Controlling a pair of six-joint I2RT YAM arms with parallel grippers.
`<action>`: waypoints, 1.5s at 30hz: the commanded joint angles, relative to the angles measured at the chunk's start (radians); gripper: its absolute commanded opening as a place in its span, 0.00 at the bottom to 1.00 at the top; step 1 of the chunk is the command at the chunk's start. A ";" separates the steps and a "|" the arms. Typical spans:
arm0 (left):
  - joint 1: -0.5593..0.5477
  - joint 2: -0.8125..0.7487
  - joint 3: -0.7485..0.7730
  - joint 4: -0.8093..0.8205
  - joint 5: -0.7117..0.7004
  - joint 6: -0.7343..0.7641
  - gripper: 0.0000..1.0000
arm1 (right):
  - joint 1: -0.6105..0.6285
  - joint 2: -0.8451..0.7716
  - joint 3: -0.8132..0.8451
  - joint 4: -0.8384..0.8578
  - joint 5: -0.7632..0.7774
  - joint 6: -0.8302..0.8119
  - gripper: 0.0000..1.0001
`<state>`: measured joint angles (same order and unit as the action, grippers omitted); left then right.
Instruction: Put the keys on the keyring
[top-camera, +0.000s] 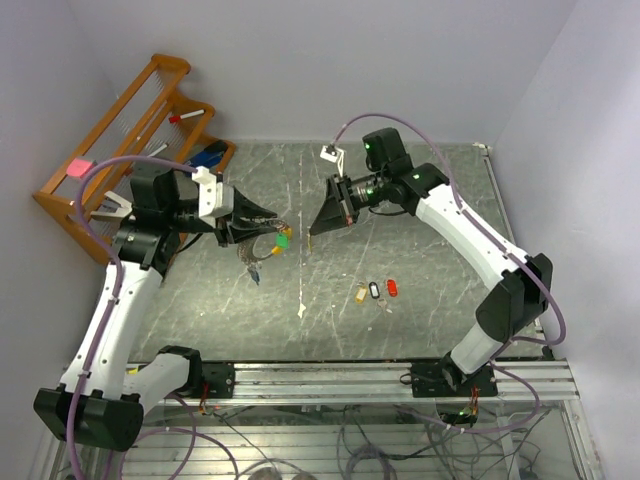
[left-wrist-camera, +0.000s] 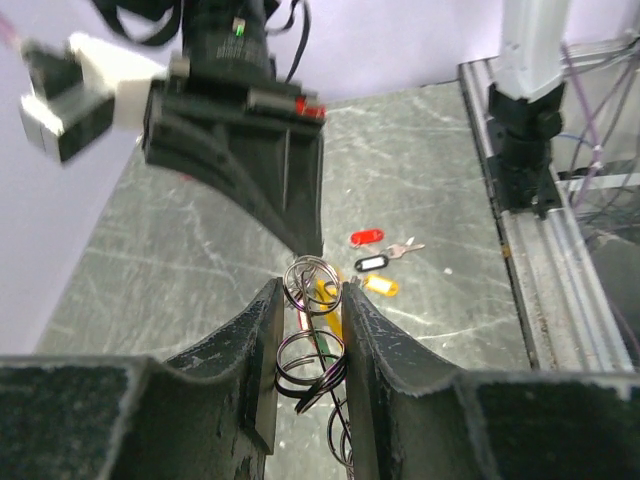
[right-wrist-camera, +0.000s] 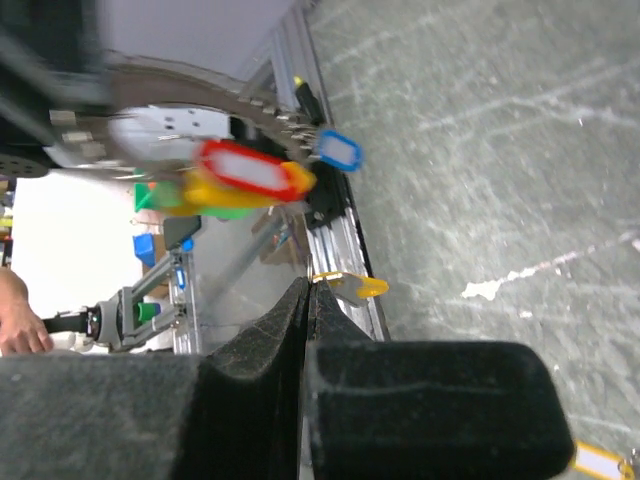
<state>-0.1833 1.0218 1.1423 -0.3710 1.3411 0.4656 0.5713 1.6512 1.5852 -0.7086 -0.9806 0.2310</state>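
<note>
Left fingers (left-wrist-camera: 255, 350) narrow, clamped on keyring (left-wrist-camera: 308, 285), raised over worktop (top-camera: 330, 330); my right fingers (right-wrist-camera: 265, 340) pressed together, tips pointing at it. Ring's hanging tags (right-wrist-camera: 245, 178) blurred; loose keys (top-camera: 375, 290) lay below.

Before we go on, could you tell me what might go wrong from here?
The left hand pinches the keyring by its coils only, with tagged keys dangling; it could twist or slip. The shut right hand sits close to it and might knock it. The three loose keys lie bunched, so picking one may scatter the others.
</note>
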 joint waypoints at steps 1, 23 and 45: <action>-0.007 -0.031 -0.039 0.052 -0.148 0.063 0.07 | -0.003 -0.053 0.057 0.128 -0.106 0.109 0.00; -0.010 -0.056 -0.103 0.208 -0.206 0.031 0.07 | 0.067 -0.011 0.080 0.493 -0.166 0.433 0.00; -0.024 -0.064 -0.102 0.183 -0.231 0.110 0.07 | 0.074 0.095 0.187 0.277 -0.140 0.369 0.00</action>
<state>-0.1944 0.9787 1.0348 -0.2123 1.1191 0.5327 0.6411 1.7348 1.7344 -0.3916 -1.1252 0.6136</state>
